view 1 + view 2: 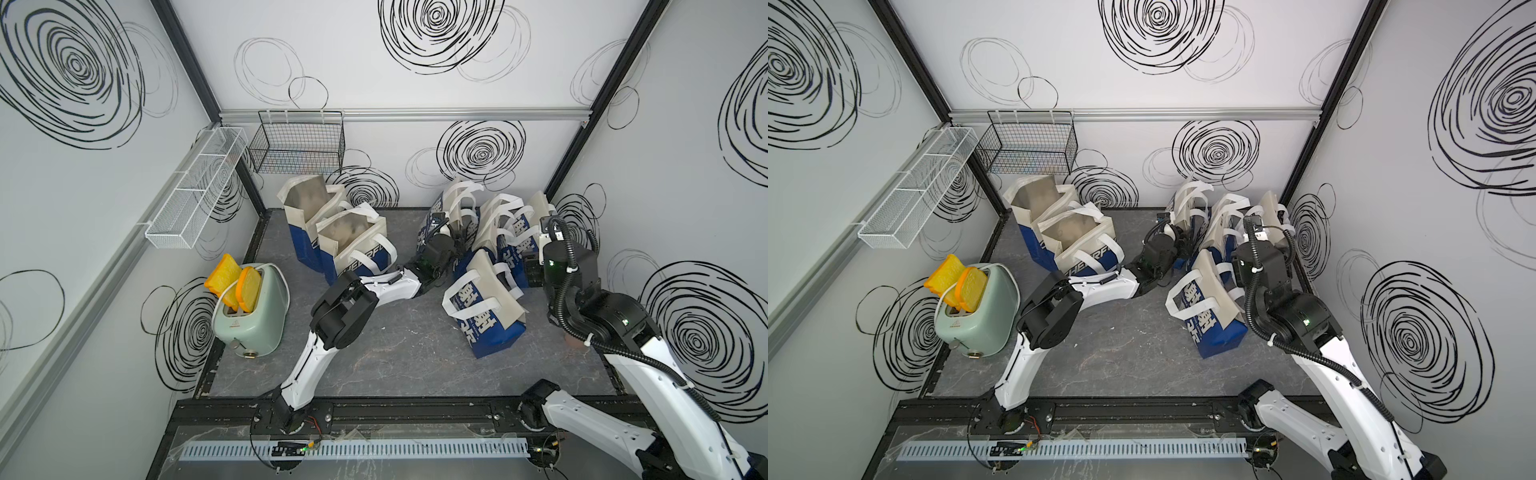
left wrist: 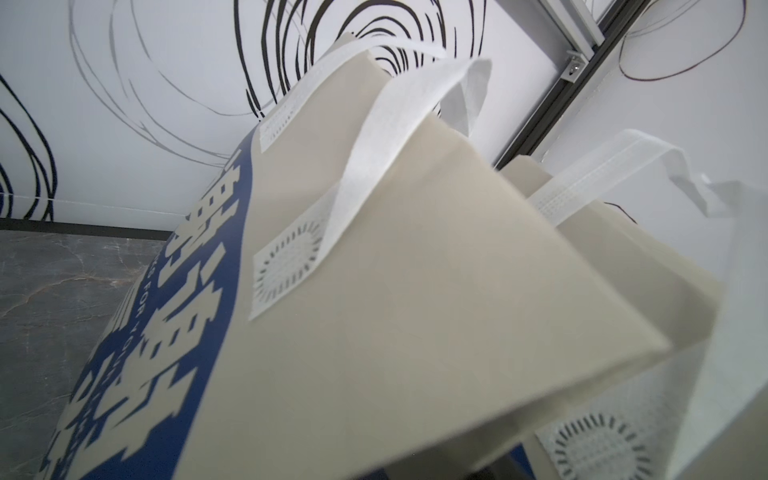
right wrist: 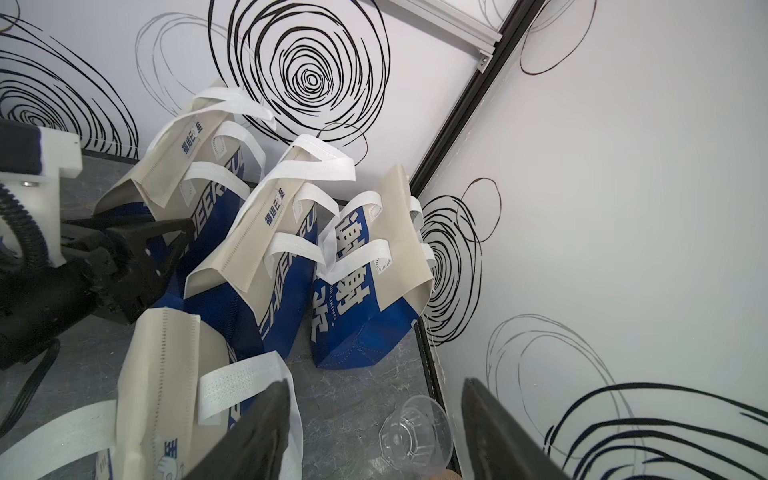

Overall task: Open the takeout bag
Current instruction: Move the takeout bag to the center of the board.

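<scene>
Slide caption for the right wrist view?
Open right gripper, a clear cup seen between its fingers; closed takeout bags crowd the corner.

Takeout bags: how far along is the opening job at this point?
Done: two open bags stand at the back left, silver lining showing. In hand: the left end effector is at a folded bag; whether it grips is unclear. The right end effector hangs open and empty. Left: all four flat bags near the right wall look shut, the front bag among them.
</scene>
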`<control>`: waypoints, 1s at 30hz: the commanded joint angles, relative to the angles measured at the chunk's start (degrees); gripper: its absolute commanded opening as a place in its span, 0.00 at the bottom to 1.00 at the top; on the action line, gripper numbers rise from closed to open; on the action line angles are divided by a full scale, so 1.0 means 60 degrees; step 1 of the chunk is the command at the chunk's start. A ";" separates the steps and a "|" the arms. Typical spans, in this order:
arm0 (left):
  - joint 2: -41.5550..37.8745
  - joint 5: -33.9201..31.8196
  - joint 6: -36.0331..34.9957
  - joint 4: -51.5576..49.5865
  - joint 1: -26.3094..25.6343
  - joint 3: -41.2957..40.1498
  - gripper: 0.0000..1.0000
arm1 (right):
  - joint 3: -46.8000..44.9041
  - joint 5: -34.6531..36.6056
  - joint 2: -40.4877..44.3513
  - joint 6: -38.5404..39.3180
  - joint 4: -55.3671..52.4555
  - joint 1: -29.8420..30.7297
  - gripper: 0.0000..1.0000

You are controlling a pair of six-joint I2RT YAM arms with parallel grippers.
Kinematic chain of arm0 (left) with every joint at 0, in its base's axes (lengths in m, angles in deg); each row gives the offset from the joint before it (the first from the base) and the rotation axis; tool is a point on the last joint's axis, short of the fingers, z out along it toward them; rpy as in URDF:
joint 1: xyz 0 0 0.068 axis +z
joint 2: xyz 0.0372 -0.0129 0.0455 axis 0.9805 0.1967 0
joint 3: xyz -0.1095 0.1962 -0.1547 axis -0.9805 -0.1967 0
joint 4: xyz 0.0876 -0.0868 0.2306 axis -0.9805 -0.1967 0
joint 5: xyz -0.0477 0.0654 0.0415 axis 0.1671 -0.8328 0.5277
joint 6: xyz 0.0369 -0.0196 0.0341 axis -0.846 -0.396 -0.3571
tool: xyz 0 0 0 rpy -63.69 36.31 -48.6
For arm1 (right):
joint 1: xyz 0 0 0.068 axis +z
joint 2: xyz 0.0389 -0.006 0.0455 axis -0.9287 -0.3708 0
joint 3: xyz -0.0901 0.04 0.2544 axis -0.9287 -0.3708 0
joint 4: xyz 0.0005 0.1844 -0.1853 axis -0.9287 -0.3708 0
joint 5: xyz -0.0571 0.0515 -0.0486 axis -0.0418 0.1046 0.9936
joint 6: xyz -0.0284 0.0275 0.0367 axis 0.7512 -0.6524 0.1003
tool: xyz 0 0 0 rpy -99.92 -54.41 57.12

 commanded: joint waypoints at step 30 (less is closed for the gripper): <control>-0.5527 -0.0629 -0.1461 0.0668 0.0366 -0.6141 0.00 | -0.1644 -0.6996 0.0203 0.2686 0.3705 0.0699 0.61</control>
